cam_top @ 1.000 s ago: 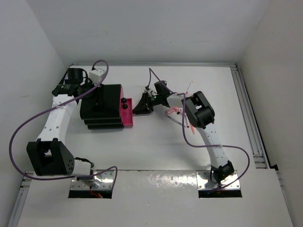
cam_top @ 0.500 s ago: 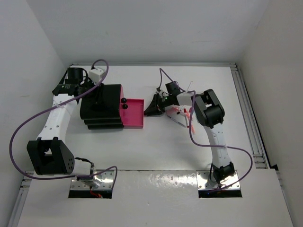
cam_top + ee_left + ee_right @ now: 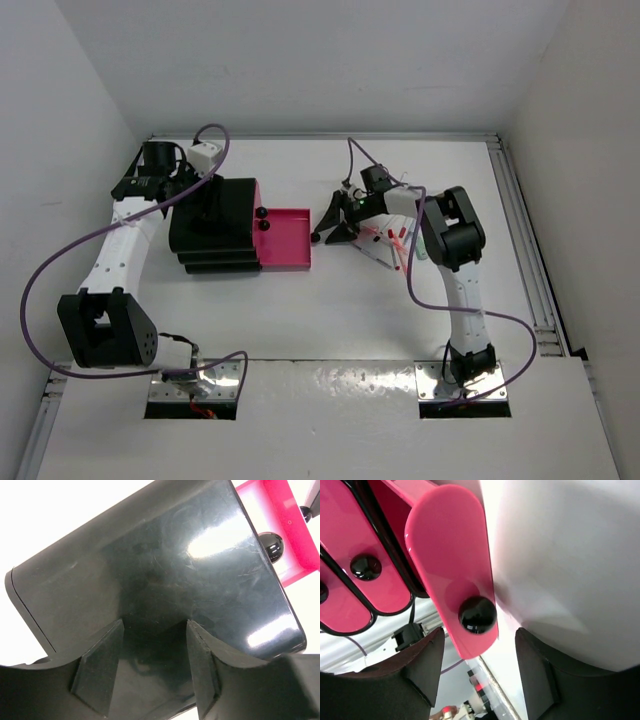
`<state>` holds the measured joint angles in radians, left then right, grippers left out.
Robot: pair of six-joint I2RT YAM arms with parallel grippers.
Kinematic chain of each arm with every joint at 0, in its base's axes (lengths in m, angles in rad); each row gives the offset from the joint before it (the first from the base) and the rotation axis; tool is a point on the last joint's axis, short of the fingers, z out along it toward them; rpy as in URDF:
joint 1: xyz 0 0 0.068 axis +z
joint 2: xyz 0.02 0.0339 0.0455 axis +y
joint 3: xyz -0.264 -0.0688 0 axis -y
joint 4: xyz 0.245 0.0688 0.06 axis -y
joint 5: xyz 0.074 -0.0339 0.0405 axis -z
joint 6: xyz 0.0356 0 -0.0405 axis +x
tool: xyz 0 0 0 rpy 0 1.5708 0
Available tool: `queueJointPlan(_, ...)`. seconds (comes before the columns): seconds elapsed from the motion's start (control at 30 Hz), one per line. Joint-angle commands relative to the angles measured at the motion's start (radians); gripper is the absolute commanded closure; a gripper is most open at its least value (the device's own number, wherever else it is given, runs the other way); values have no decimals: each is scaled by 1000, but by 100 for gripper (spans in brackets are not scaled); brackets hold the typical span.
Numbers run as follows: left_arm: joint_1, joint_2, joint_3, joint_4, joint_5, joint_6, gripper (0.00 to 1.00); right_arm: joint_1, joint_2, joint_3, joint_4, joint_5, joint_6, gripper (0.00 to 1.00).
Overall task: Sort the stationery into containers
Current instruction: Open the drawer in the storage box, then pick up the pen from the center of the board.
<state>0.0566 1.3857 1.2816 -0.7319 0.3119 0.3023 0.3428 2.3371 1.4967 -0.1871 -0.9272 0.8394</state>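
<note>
The black stepped drawer unit [image 3: 212,222] stands at the left. One bright pink drawer [image 3: 285,240] is pulled out to the right and looks empty. My right gripper [image 3: 332,228] is open just off that drawer's front. In the right wrist view the drawer's black knob [image 3: 477,614] sits between my open fingers [image 3: 479,641] without touching them. Two shut drawer fronts [image 3: 366,566] show beside it. Pink, red and white pens [image 3: 385,240] lie under my right arm. My left gripper [image 3: 155,630] is open, its fingers resting on the unit's glossy black top [image 3: 165,555].
A white table floor with white walls at left, back and right. A metal rail [image 3: 525,240] runs along the right edge. Purple cables loop from both arms. The arm bases sit on a shiny plate [image 3: 330,385] at the near edge.
The pink drawer has slid out to the right along with my right gripper. The left arm has stayed on the drawer unit.
</note>
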Motion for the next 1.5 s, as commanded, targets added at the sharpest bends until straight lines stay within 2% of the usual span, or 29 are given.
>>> queueJointPlan(0.0, 5, 26, 28, -73, 10, -8, 40, -27, -105, 59, -49, 25, -52, 44)
queueJointPlan(0.17, -15, 13, 117, -70, 27, 0, 39, -74, -206, 169, -202, 48, -160, 57)
queueJointPlan(0.27, -35, -11, 154, -54, 30, 14, 39, -103, -252, 253, -377, 125, -331, 63)
queueJointPlan(0.3, -40, -26, 166, -46, 27, 20, 38, -110, -265, 270, -423, 157, -440, 65)
queueJointPlan(0.4, -46, -50, 182, -44, 15, 24, 37, -133, -318, 271, -581, 345, -596, 71)
queueJointPlan(0.47, -84, -62, 180, -41, -8, 21, 35, -166, -361, 193, -643, 465, -625, 73)
queueJointPlan(0.6, -100, -114, 131, -21, -49, 0, 32, -232, -534, -4, -618, 623, -635, 77)
queueJointPlan(0.67, -103, -129, 110, -5, -59, -9, 30, -254, -564, -65, -608, 726, -638, 81)
queueJointPlan(0.77, -106, -154, 82, 5, -66, -28, 25, -284, -573, -79, -604, 781, -599, 84)
queueJointPlan(0.9, -104, -160, 76, 9, -76, -40, 23, -317, -529, -40, -606, 817, -565, 87)
queueJointPlan(1.1, -103, -143, 68, 20, -122, -66, 22, -311, -406, 81, -598, 849, -496, 85)
queueJointPlan(1.3, -101, -142, 68, 15, -140, -69, 21, -280, -303, 164, -594, 867, -520, 76)
queueJointPlan(1.47, -98, -140, 62, 12, -166, -71, 21, -255, -216, 275, -629, 941, -514, 75)
